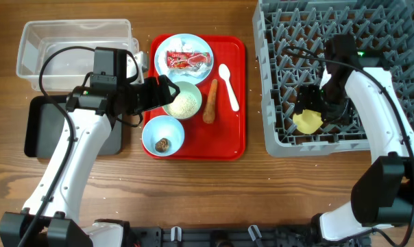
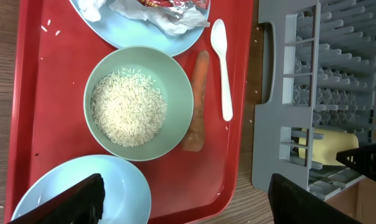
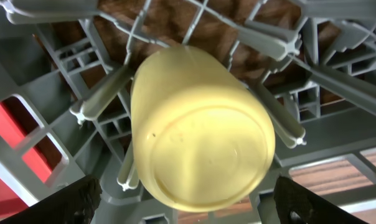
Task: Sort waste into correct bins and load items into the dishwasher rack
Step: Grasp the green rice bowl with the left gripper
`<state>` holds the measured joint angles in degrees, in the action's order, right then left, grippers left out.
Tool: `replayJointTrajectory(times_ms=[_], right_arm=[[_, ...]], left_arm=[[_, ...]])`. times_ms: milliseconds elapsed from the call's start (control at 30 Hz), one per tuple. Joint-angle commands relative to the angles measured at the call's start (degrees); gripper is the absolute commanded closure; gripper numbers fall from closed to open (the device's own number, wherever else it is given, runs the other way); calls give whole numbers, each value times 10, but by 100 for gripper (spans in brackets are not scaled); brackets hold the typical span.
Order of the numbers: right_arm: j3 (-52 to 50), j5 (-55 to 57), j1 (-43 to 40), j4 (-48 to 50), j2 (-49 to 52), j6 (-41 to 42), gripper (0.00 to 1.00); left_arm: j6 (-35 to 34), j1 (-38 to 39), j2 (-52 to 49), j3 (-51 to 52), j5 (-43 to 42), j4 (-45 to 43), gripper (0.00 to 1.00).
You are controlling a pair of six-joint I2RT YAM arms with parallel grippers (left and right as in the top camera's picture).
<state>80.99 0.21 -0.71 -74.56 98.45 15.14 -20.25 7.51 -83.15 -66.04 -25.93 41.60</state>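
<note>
Rack (image 1: pixel 344 41): bench (image 1: pixel 262 192) right; yellow cup (image 1: pixel 307 122) tipped among pegs near front-left corner, right jaws wide either side, not touching.
Red tray (image 1: pixel 238 103): centre.
Tub (image 1: pixel 29 48), black tray (image 1: pixel 39 130): left.
On red tray: plate (image 1: pixel 162 51) with wrapper (image 1: pixel 188 61), tissue (image 2: pixel 166 20); green bowl (image 1: pixel 186 104), rice (image 2: pixel 129 109); blue bowl (image 1: pixel 152 130), scrap (image 1: pixel 163 144); carrot (image 1: pixel 210 101); spoon (image 1: pixel 229 86).
Left jaws: wide, by green bowl.

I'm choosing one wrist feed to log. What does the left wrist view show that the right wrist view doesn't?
Only the left wrist view: the pale green bowl of rice, the carrot, the white spoon and part of the light blue plate. Only the right wrist view: the round end of the yellow cup, close up between pegs. Both: the yellow cup and the grey rack.
</note>
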Motion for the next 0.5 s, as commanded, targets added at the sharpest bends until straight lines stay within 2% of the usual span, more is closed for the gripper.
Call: replayJointTrajectory(times_ms=[0,233,367,467], right_arm=[[67,-3,-1,-25,7,-6,8],[205,-62,18,-80,-3,-47,14],[207,-107,79,-41,-3,-43,16],[206,-106,135,12,-3,-8,16]], left_arm=[[6,2,-1,-6,6,0,15],[51,24,-1,-6,25,6,16],[50,47,-1,-6,82,11,16],[48,51,-1,-6,102,16,15]])
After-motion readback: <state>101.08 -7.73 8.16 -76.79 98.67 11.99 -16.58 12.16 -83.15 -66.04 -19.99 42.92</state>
